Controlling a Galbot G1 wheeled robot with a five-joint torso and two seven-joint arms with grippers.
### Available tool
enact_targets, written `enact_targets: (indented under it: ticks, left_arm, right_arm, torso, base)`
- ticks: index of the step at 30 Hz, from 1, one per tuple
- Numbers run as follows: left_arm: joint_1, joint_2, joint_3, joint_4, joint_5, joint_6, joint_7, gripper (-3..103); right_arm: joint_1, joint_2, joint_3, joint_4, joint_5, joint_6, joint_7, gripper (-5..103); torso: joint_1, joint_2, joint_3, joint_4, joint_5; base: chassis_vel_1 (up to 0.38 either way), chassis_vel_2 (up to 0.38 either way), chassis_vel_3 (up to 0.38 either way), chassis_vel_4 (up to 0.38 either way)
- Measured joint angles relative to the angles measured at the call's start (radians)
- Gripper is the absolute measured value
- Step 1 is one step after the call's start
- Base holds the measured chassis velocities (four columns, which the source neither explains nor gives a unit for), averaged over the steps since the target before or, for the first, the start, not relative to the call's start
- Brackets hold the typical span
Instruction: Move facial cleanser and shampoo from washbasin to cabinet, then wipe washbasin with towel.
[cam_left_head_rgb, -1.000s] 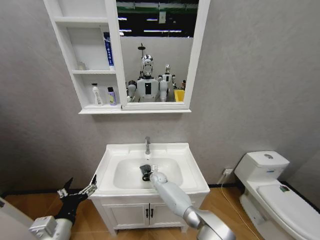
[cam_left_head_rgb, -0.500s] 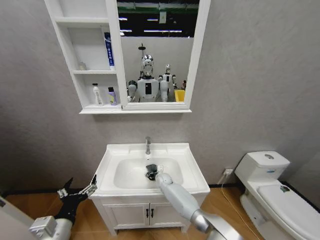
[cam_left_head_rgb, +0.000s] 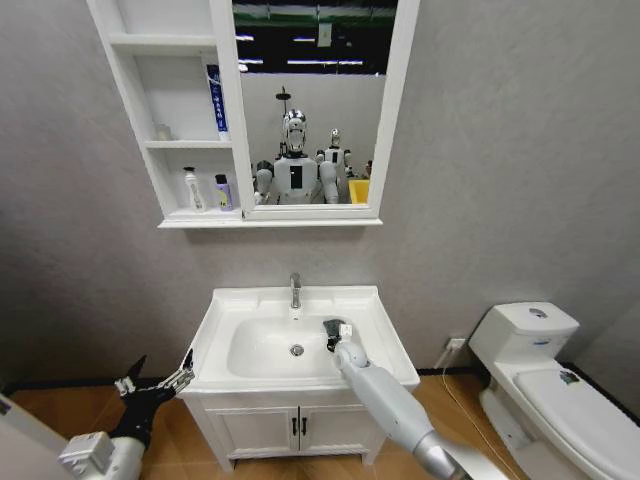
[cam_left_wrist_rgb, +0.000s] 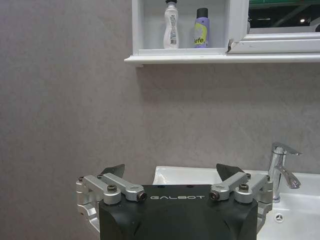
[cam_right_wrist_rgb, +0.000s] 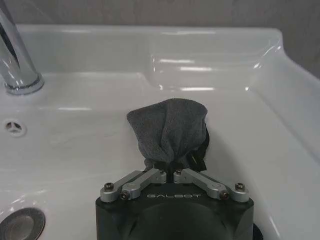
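Observation:
My right gripper is shut on the dark grey towel and presses it against the right inner slope of the washbasin. In the right wrist view the bunched towel bulges out past the gripper onto the white ceramic. A white bottle and a purple bottle stand on the lowest shelf of the cabinet. I cannot tell which is the facial cleanser and which the shampoo. My left gripper hangs open, low and to the left of the vanity.
A chrome faucet rises at the back of the bowl, with the drain at its centre. A blue tube stands on the middle shelf. A toilet sits to the right. The white two-door vanity is below the basin.
My right gripper has dragged the towel from the drain at the bowl's centre to the bowl's right side. The left arm has stayed still.

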Motion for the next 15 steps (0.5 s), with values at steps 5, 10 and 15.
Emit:
enact_targets:
  ticks: [5, 10, 15]
  left_arm:
    - [0.0, 0.0, 0.0, 0.0, 0.0, 0.0, 0.0, 100]
    - [0.0, 0.0, 0.0, 0.0, 0.0, 0.0, 0.0, 100]
    - [0.0, 0.0, 0.0, 0.0, 0.0, 0.0, 0.0, 100]
  right_arm:
    - [-0.019, -0.031, 0.009, 0.09, -0.214, 0.146, -0.066, 2]
    - [-0.029, -0.045, 0.062, 0.148, -0.359, 0.211, -0.084, 2]
    - [-0.026, -0.06, 0.133, 0.108, -0.364, 0.202, -0.121, 2]
  torso:
    - [0.0, 0.0, 0.0, 0.0, -0.0001]
    - [0.0, 0.0, 0.0, 0.0001, -0.0001]
    - [0.0, 0.0, 0.0, -0.0002, -0.0001]
  base:
    - [0.0, 0.0, 0.0, 0.0]
    - [0.0, 0.0, 0.0, 0.0]
    - [0.0, 0.0, 0.0, 0.0]
